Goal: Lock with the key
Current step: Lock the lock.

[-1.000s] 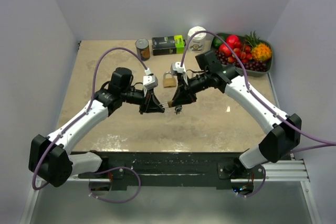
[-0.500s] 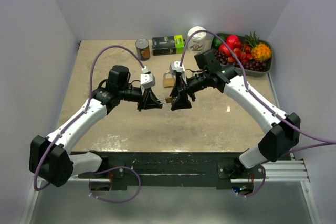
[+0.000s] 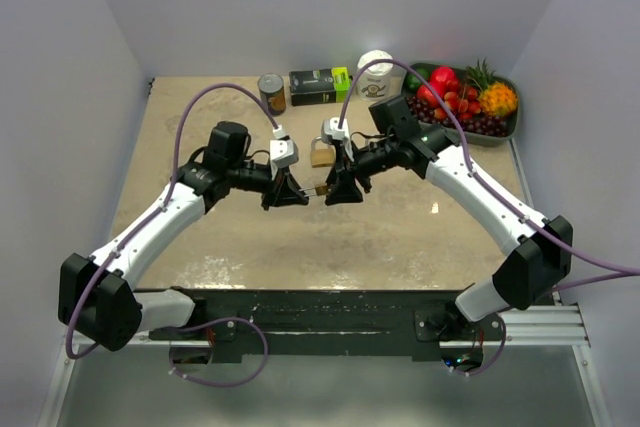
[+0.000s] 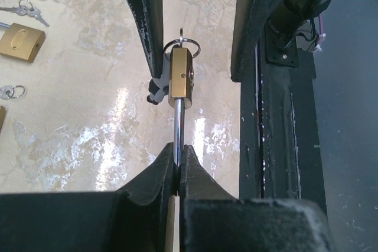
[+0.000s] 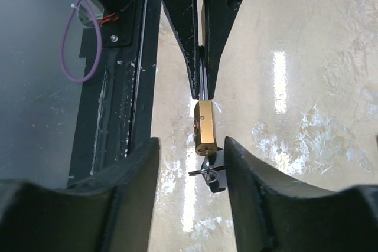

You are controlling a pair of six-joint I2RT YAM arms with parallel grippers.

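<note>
Over the middle of the worktop [image 3: 400, 232], the left hand [image 4: 177, 166] is clamped on the shackle of the padlock [image 4: 180, 81], its long axis pointing straight at the right hand [image 5: 191, 144], spread apart astride the key [image 5: 211, 173] end.

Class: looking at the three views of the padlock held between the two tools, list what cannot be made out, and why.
- Top view: the held padlock is too small and is crowded by the left tool and the right tool.
- Left wrist view: the shackle has its bend buried between the left tool's fingers.
- Right wrist view: the padlock's own body hides the keyhole and the blade of the key.
- Left wrist view: the left edge cuts off a brass object.
</note>
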